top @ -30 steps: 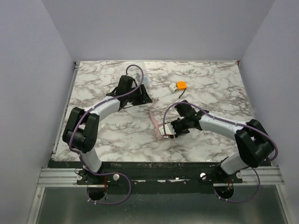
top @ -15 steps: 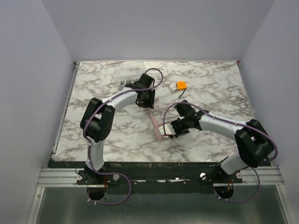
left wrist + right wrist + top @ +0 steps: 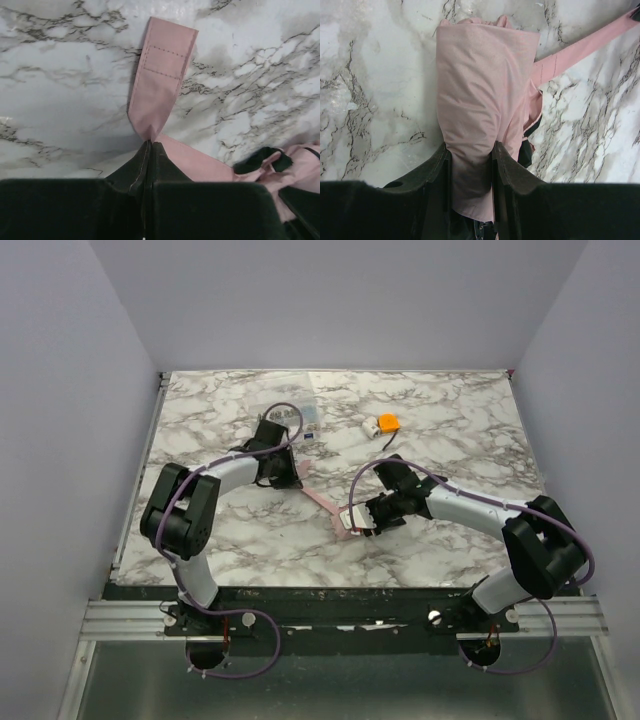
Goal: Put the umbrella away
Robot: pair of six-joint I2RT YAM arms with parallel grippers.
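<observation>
The umbrella is a short pale pink fabric roll lying on the marble table near the middle front. My right gripper is shut on its rolled fabric, one finger on each side. A flat pink strap runs from the roll toward the upper left. My left gripper is shut on this strap, and its stitched end sticks out flat on the marble beyond my closed fingertips. The roll shows at the lower right of the left wrist view.
A small orange-and-white gadget with a dark cord lies at the back, right of centre. A clear plastic sleeve lies behind the left arm. Pale walls close in the table on the left, back and right.
The left arm moved down a little way, and its jaws closed on the pink strap, now stretched toward the upper left. The right arm stayed put.
</observation>
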